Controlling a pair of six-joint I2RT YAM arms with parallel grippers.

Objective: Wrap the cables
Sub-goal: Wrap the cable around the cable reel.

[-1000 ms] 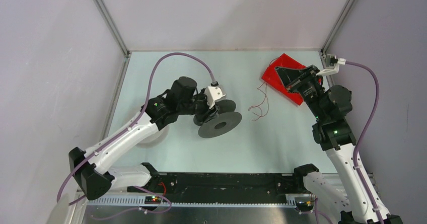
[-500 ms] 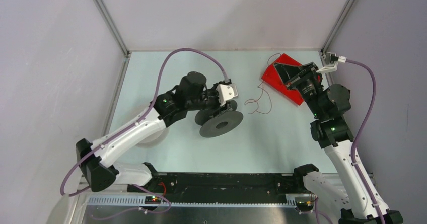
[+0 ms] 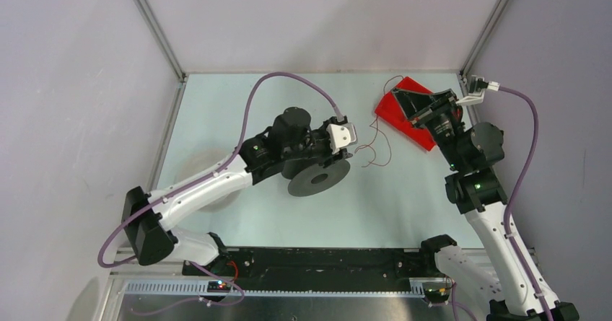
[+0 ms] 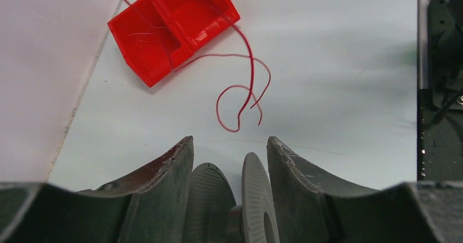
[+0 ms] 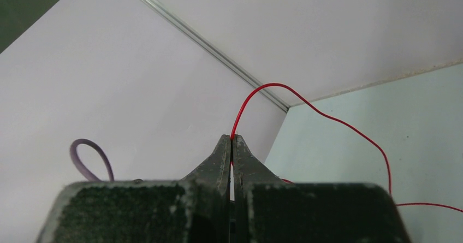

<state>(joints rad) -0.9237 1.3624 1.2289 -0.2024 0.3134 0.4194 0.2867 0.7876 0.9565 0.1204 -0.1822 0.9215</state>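
Grey spool and red cable, nearer winding.
Swung left gripper right, jaws at spool, clamp unclear; kept right gripper pinching cable.

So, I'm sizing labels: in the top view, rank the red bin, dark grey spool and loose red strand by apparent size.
Largest: red bin and dark grey spool, too alike, both partly hidden.
Smallest: red strand.

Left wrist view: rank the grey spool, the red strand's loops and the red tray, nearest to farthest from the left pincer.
1. grey spool, at the fingers of the left pincer.
2. red strand, looped on the table ahead.
3. red tray, farthest, upper left by the wall.
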